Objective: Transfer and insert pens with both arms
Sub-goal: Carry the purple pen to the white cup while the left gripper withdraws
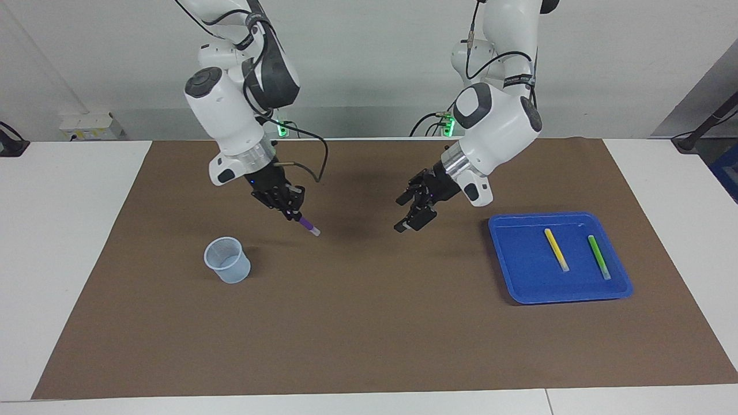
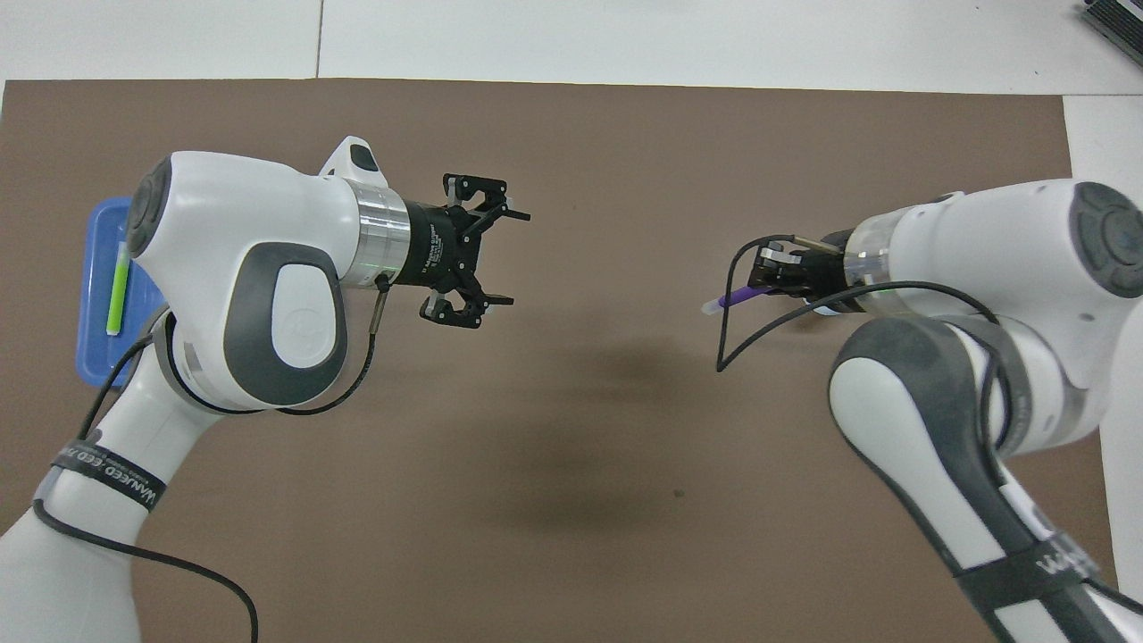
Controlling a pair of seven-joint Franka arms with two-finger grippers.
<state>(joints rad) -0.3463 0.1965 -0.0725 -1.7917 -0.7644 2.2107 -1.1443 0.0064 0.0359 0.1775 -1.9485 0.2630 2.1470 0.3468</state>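
My right gripper (image 1: 293, 211) is shut on the purple pen (image 1: 309, 226), which points down with its pale end lowest, over the mat beside the clear cup (image 1: 227, 260). It also shows in the overhead view (image 2: 773, 277) with the purple pen (image 2: 736, 297). My left gripper (image 1: 405, 214) is open and empty over the mat, between the cup and the blue tray (image 1: 519, 259); it also shows in the overhead view (image 2: 511, 259). The yellow pen (image 1: 556, 249) and the green pen (image 1: 598, 256) lie in the tray. In the overhead view the green pen (image 2: 117, 290) shows; the yellow pen and the cup are hidden by the arms.
A brown mat (image 1: 369, 323) covers the table's middle. The blue tray (image 2: 92, 268) lies toward the left arm's end, the cup toward the right arm's end.
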